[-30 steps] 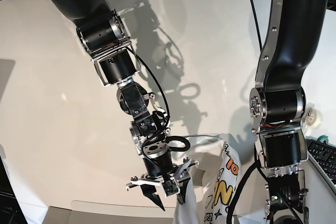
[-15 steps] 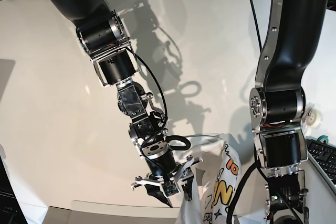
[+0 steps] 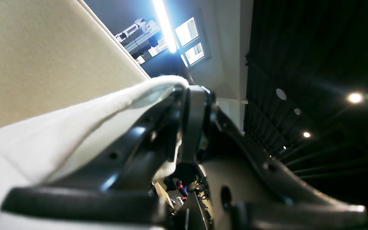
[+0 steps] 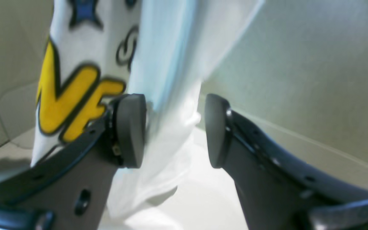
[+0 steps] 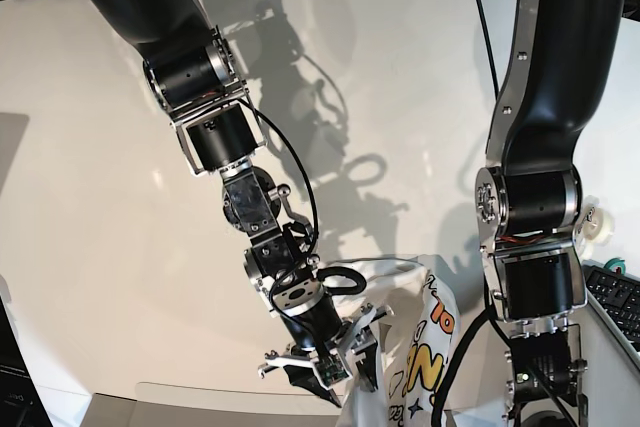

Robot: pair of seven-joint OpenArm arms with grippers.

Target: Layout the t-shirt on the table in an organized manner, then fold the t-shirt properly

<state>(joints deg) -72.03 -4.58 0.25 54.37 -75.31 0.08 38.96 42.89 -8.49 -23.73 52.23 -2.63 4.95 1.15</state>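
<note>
Base view, one t-shirt (image 5: 425, 347), left tool (image 3: 184, 127) pinching it, right tool (image 4: 174, 127) spread.

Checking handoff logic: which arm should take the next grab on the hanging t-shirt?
Right, probably. The right gripper is open with the t-shirt hanging between its pads, so it only needs to close. The left gripper is already shut on fabric, holding the shirt up.

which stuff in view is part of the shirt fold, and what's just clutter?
Job:
- t-shirt, hanging from the left end effector
- table
- left end effector, shut on the t-shirt
- right end effector, open around a hanging fold

Clutter:
- keyboard, at the right edge of the base view
- cables
</note>
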